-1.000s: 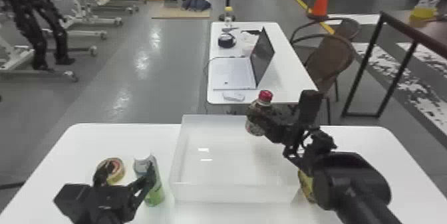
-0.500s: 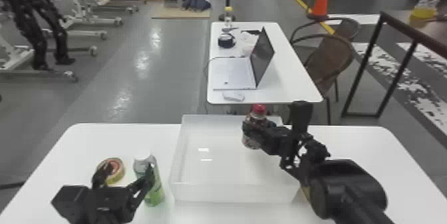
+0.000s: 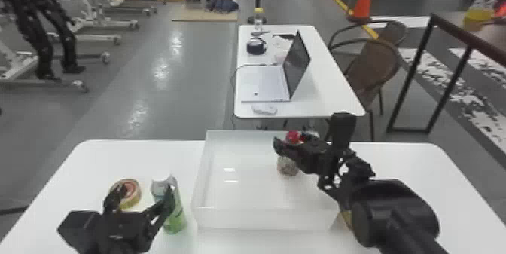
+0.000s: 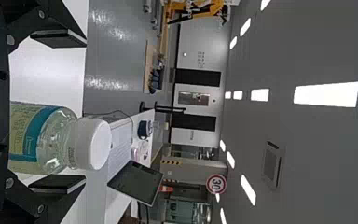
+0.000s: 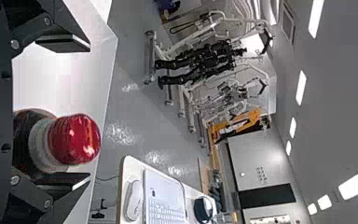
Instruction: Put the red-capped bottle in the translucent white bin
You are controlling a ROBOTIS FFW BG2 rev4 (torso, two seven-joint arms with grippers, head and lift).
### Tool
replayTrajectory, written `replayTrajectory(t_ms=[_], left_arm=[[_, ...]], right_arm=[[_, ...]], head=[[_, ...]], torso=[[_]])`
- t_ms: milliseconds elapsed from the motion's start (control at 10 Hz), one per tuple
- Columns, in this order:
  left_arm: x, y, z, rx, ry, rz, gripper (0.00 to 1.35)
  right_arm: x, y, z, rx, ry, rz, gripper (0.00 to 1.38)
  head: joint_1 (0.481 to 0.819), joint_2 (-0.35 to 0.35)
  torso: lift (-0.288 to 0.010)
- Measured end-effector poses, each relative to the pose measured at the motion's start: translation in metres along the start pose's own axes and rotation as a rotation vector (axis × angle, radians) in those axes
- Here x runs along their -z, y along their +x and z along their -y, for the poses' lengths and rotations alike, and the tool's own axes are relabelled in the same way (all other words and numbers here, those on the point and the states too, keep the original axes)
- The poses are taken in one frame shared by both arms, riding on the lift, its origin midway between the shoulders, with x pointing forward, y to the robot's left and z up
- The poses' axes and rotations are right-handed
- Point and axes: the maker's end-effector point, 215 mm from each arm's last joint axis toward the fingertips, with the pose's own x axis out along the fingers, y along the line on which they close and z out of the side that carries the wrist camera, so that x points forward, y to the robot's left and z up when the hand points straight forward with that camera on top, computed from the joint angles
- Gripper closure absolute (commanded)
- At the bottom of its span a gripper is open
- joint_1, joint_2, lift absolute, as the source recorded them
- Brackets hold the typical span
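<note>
Bottle (image 3: 287, 167): within the bin (image 3: 263, 218), towards its far right; looks roughly upright.
Right pincer (image 5: 87, 113): apart, bottle between its fingers, nearer one.
Left pincer (image 4: 84, 111): apart too, around the green bottle (image 3: 175, 217).
Body: probably fairly weighty if full, firm, slick; I'd grasp it squarely, below the red cap (image 3: 293, 136).
Cap: lower than a second ago, right pincer likewise.
</note>
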Motion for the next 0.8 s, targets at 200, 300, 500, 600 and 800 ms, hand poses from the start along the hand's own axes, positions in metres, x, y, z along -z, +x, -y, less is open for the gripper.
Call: replayTrajectory(t_ms=[200, 300, 500, 600, 800], left_arm=[[-0.002, 0.001, 0.001, 0.002, 0.002, 0.006, 0.26], [-0.004, 0.001, 0.002, 0.001, 0.002, 0.009, 0.26], [-0.004, 0.002, 0.003, -0.005, -0.002, 0.013, 0.26], [-0.005, 0.002, 0.003, -0.005, -0.001, 0.015, 0.26], [-0.007, 0.002, 0.005, -0.002, 0.003, 0.020, 0.26]], right_arm=[[-0.018, -0.012, 0.004, 0.011, -0.007, 0.046, 0.29], [-0.034, -0.029, 0.009, 0.030, -0.032, 0.073, 0.29], [-0.059, -0.089, 0.022, 0.134, -0.087, 0.112, 0.29], [-0.058, -0.115, 0.023, 0.161, -0.102, 0.120, 0.29], [-0.032, -0.155, 0.020, 0.205, -0.094, 0.113, 0.29]], head=[[0.549, 0.000], [0.549, 0.000], [0.549, 0.000], [0.549, 0.000], [0.549, 0.000]], torso=[[-0.100], [-0.100], [-0.100], [-0.100], [-0.100]])
